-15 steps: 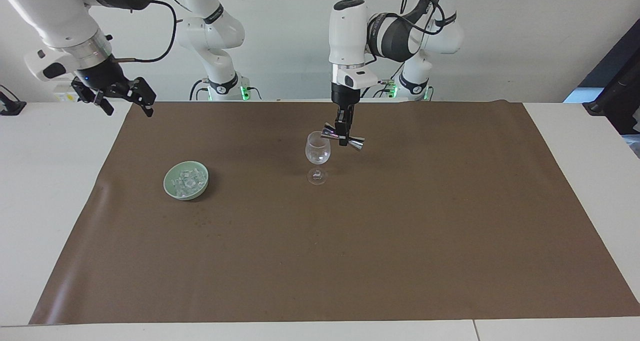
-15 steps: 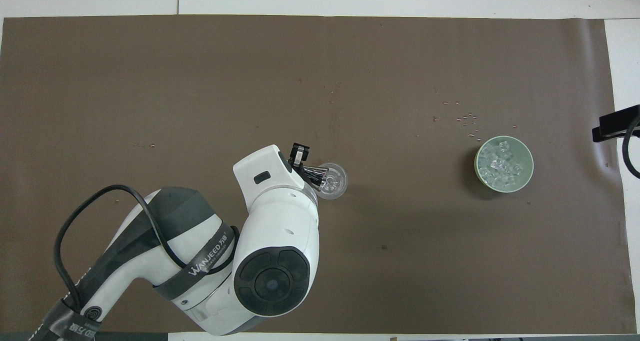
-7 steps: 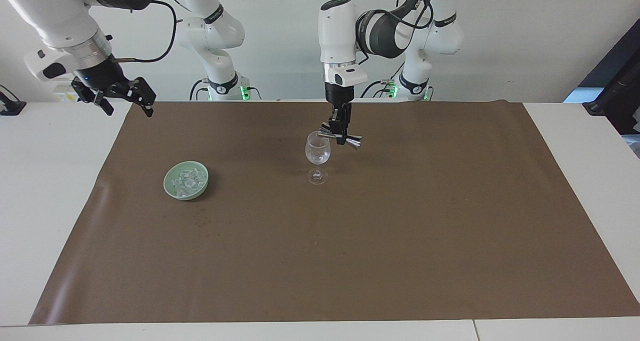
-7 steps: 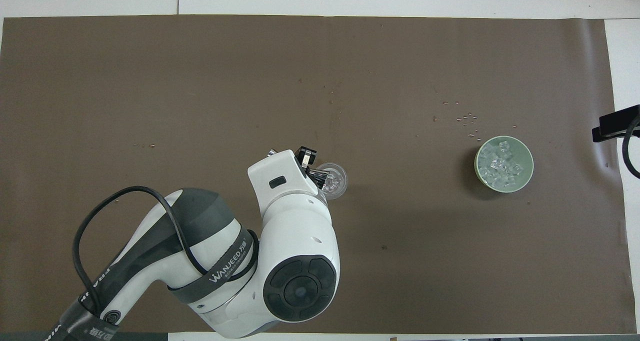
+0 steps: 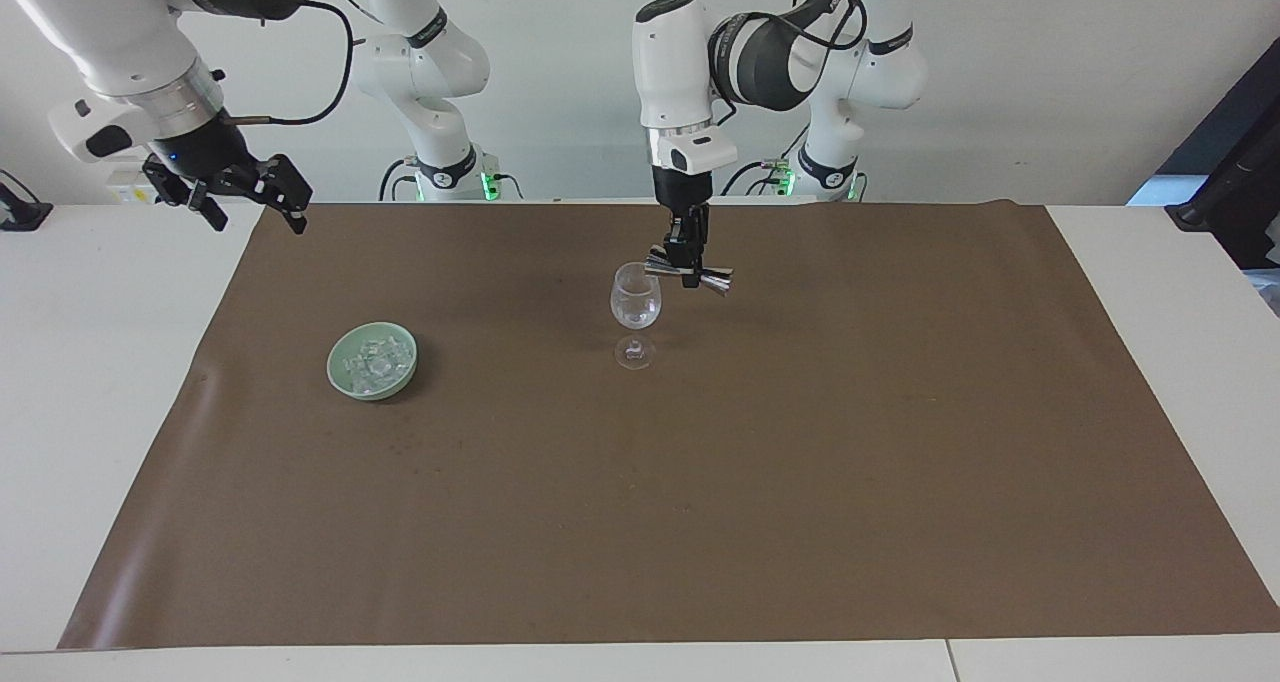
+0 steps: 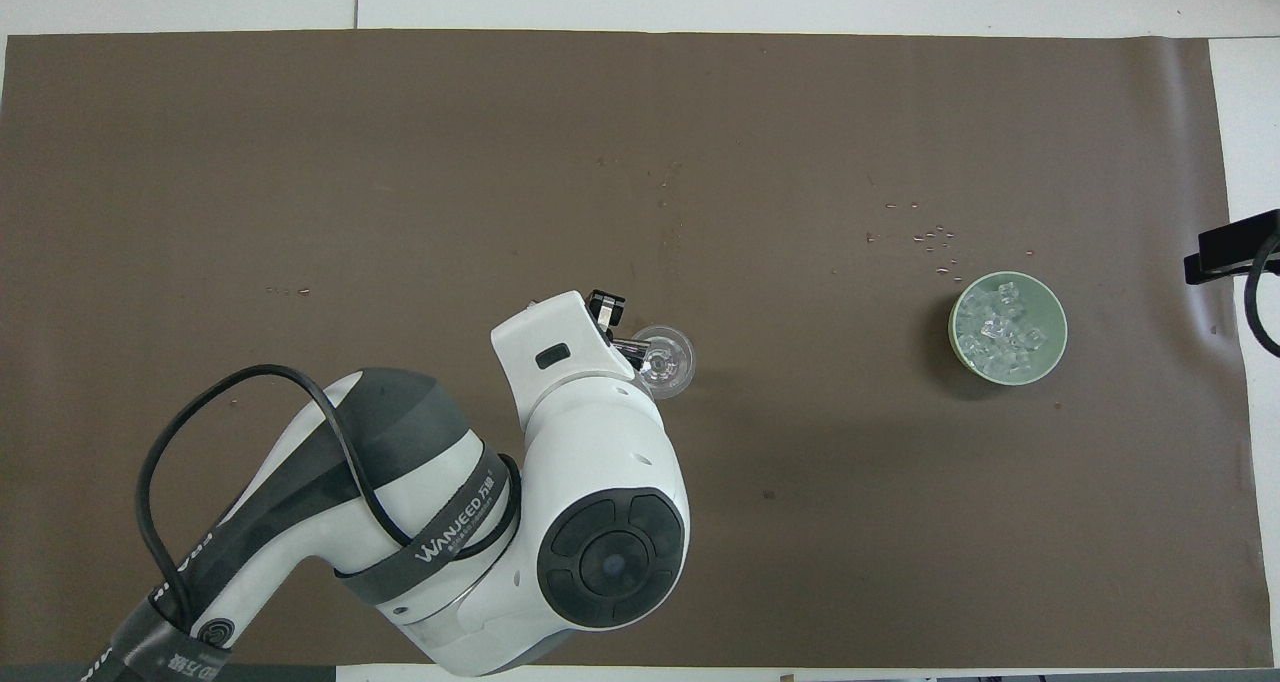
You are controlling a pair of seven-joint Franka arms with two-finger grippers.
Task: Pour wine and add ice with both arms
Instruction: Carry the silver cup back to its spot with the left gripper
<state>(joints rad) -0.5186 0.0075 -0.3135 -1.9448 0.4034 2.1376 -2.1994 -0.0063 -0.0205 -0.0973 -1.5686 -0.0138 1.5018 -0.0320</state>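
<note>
Counts first: two arms, one stemmed glass (image 5: 635,307), one pale green bowl (image 5: 372,361) heaped with ice (image 5: 375,359), one brown mat (image 5: 700,482) on the white counter (image 5: 90,382). The left end effector (image 5: 689,269) is clamped on a metal jigger (image 5: 690,276), tipped sideways over the glass rim. The right end effector (image 5: 250,194) waits with fingers apart over the mat's edge at its own end.

Since a second ago the left arm has barely moved; glass and bowl are unmoved.

Only the overhead view shows small specks (image 6: 925,237) scattered on the mat just beside the bowl; there the left arm hides most of the jigger.
</note>
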